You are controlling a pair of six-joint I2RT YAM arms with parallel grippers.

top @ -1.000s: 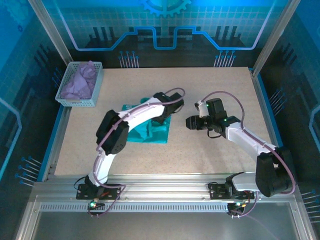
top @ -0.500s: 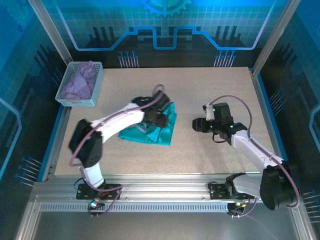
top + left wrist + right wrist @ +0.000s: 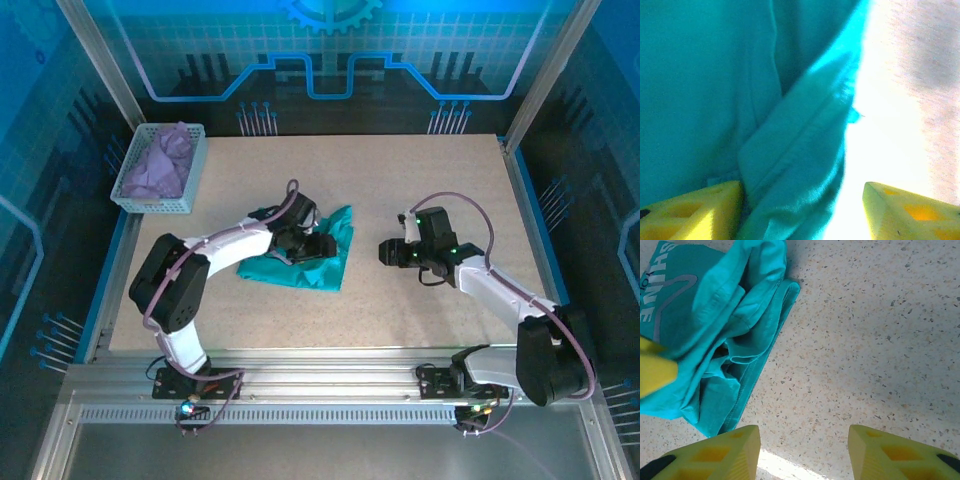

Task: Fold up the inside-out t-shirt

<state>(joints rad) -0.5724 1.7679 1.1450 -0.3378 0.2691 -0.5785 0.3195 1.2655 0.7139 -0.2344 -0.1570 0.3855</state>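
T-shirt (image 3: 300, 266) lies crumpled on the counter (image 3: 420, 180) — left jaws wide, directly over it; right jaws wide, empty, off its right side.

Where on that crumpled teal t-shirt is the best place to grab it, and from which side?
Probably the bunched right edge of the t-shirt, where stacked folds give a thick lip to pinch. Come from the right: that edge borders bare table, and the open right gripper faces it.
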